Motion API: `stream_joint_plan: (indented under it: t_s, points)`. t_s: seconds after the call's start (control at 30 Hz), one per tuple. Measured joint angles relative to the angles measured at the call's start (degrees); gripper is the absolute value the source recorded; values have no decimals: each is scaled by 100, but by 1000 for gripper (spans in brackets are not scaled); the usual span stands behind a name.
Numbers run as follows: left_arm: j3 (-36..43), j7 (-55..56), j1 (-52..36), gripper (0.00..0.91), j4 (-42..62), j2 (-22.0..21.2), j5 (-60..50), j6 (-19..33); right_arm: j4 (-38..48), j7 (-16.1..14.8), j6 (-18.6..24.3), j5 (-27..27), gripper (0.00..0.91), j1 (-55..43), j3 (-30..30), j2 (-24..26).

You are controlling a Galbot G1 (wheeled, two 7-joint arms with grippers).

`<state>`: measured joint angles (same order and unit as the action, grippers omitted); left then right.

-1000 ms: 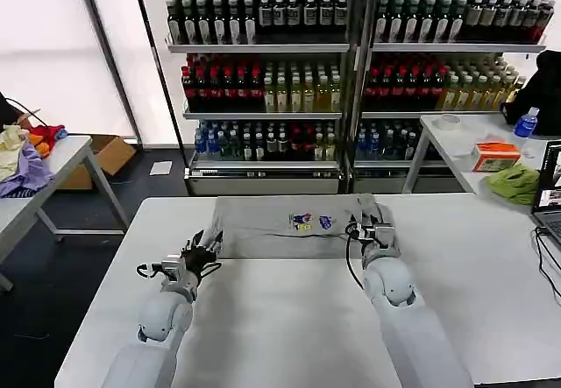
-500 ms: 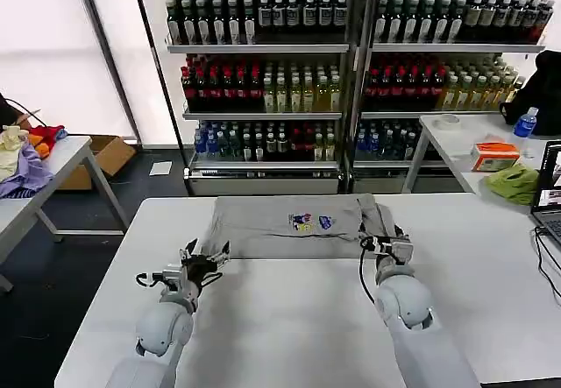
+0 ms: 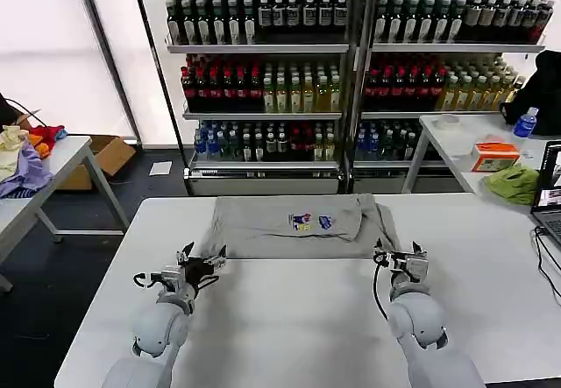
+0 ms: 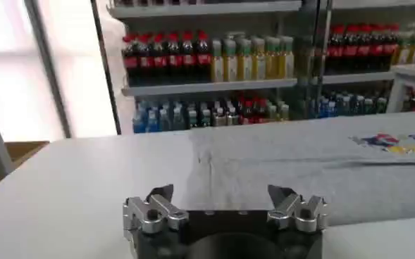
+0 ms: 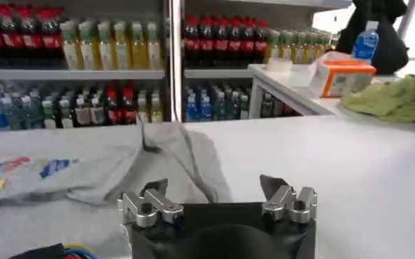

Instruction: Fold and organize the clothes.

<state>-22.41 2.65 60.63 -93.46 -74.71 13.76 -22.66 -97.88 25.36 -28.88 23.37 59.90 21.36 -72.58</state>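
Observation:
A light grey shirt (image 3: 298, 223) lies folded into a wide band across the far half of the white table (image 3: 289, 318), its small multicoloured chest print (image 3: 309, 222) facing up. Its right end is bunched into loose folds (image 5: 172, 158). My left gripper (image 3: 202, 257) is open just in front of the band's left end, nothing between its fingers; the shirt's front edge (image 4: 299, 176) lies ahead of it (image 4: 221, 193). My right gripper (image 3: 399, 255) is open too, near the crumpled right end, empty (image 5: 213, 188).
Shelves of bottles (image 3: 351, 64) stand behind the table. At the right, a side table holds a lime-green cloth (image 3: 514, 182), an orange box (image 3: 495, 154) and a laptop edge (image 3: 550, 197). At the left, another table carries lavender and red fabrics (image 3: 26, 156).
Both grippers have let go of the shirt and drawn back toward me from its front edge. The shirt's front edge has settled flat; the right end stays bunched.

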Motion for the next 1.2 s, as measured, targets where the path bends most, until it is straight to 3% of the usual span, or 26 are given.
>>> stream_joint_plan:
  t_s: [0.2, 0.23, 0.27, 0.3, 0.33, 0.37, 0.43, 0.47, 1.2]
  points:
    - [-20, 0, -69, 907, 137, 49, 10, -25, 171, -18, 22, -21, 907, -8, 6, -14]
    - [-24, 1, -74, 856, 161, 50, 10, -32, 197, -27, 23, -27, 897, -8, 7, -15]
    - [-29, 1, -77, 725, 181, 51, 12, -39, 219, -38, 25, -36, 806, -7, 6, -15]
    - [-33, 1, -77, 443, 197, 51, 16, -45, 235, -47, 29, -48, 705, -1, 4, -12]
    - [-36, -3, -72, 302, 206, 52, 19, -56, 251, -61, 35, -59, 453, 12, -3, -4]
    - [-38, -14, -65, 101, 211, 57, 22, -67, 266, -72, 46, -70, 222, 23, -8, 3]
    - [-35, -37, -40, 0, 213, 79, 34, -82, 299, -103, 75, -85, 60, 47, -22, 17]
    - [-27, -50, -25, 0, 212, 94, 36, -81, 315, -119, 83, -88, 0, 60, -30, 19]
    - [22, -197, 332, 0, 90, 121, -231, -106, 325, -396, 194, -163, 0, 315, -14, 57]
